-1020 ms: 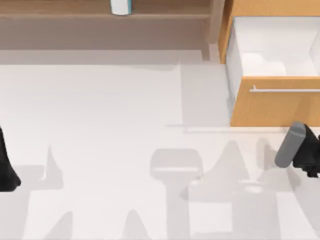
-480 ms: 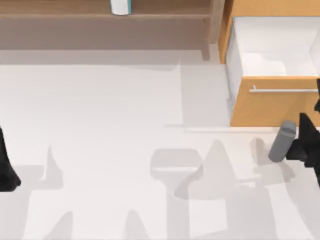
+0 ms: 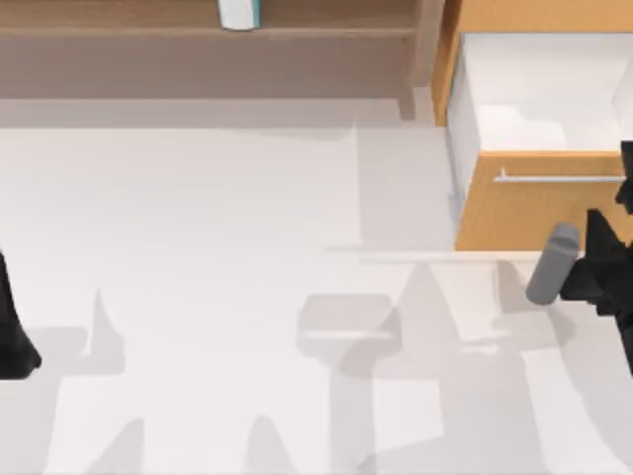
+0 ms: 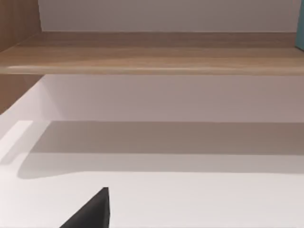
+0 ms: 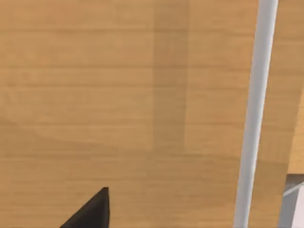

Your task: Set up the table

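- The right end effector (image 3: 605, 269) is at the right edge of the bench (image 3: 218, 247), just in front of the drawer unit (image 3: 514, 213), whose drawer stands pulled open
- I cannot tell whether its fingers are released or clenched
- The step is probably a reach toward the thin metal handle (image 5: 254, 114); the approach must stay square to the bar
- The left end effector (image 3: 12, 332) rests parked at the left edge
- The bench is a wide, plain white matte surface below the wooden shelf (image 4: 152, 52)

A: Layout? 
B: Shelf board (image 3: 198, 20) runs along table (image 3: 198, 218) back, container (image 3: 238, 13) on it. 
A: Right side? 
B: Drawer unit (image 3: 534, 208) at back-right, drawer open; right arm (image 3: 603, 267) just in front, left arm (image 3: 12, 327) at left edge.
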{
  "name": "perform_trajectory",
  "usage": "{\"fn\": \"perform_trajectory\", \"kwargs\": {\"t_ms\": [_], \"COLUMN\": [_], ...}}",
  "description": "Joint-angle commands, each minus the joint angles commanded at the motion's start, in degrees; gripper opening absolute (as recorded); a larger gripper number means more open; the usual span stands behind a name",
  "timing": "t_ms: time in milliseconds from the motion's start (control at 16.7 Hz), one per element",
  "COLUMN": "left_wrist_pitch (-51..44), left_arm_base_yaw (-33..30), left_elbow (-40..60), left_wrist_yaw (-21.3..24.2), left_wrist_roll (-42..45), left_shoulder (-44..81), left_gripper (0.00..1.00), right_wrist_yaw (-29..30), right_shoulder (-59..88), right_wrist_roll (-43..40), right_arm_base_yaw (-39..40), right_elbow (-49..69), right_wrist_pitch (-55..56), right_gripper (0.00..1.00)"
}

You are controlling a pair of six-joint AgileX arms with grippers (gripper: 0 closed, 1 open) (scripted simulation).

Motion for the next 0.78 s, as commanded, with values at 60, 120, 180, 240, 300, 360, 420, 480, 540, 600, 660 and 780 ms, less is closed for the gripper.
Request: {"fn": "perform_trajectory", "kwargs": {"t_ms": [60, 120, 180, 240, 300, 360, 420, 480, 540, 600, 660, 780], "left_wrist_pitch": [0.0, 0.0, 0.0, 0.0, 0.0, 0.0, 0.0, 0.0, 0.0, 0.0, 0.0, 0.0], "left_arm_base_yaw": [0.0, 0.0, 0.0, 0.0, 0.0, 0.0, 0.0, 0.0, 0.0, 0.0, 0.0, 0.0], "left_elbow": [0.0, 0.0, 0.0, 0.0, 0.0, 0.0, 0.0, 0.0, 0.0, 0.0, 0.0, 0.0], "left_wrist_yaw": [0.0, 0.0, 0.0, 0.0, 0.0, 0.0, 0.0, 0.0, 0.0, 0.0, 0.0, 0.0], "left_wrist_roll": [0.0, 0.0, 0.0, 0.0, 0.0, 0.0, 0.0, 0.0, 0.0, 0.0, 0.0, 0.0], "left_shoulder": [0.0, 0.0, 0.0, 0.0, 0.0, 0.0, 0.0, 0.0, 0.0, 0.0, 0.0, 0.0], "left_gripper": [1.0, 1.0, 1.0, 1.0, 1.0, 1.0, 1.0, 1.0, 1.0, 1.0, 1.0, 1.0], "right_wrist_yaw": [-0.3, -0.6, -0.8, -0.8, -0.8, -0.8, -0.8, -0.8, -0.8, -0.8, -0.8, -0.8], "right_shoulder": [0.2, 0.3, 0.4, 0.4, 0.4, 0.4, 0.4, 0.4, 0.4, 0.4, 0.4, 0.4], "right_wrist_roll": [0.0, 0.0, 0.0, 0.0, 0.0, 0.0, 0.0, 0.0, 0.0, 0.0, 0.0, 0.0], "right_arm_base_yaw": [-0.3, -0.6, -0.8, -0.9, -0.9, -0.9, -0.9, -0.9, -0.9, -0.9, -0.9, -0.9], "right_elbow": [0.9, 1.7, 2.1, 2.2, 2.2, 2.2, 2.2, 2.2, 2.2, 2.2, 2.2, 2.2], "right_wrist_pitch": [-0.8, -1.4, -1.8, -1.9, -1.9, -1.9, -1.9, -1.9, -1.9, -1.9, -1.9, -1.9], "right_gripper": [1.0, 1.0, 1.0, 1.0, 1.0, 1.0, 1.0, 0.92, 0.85, 0.77, 0.7, 0.55]}}
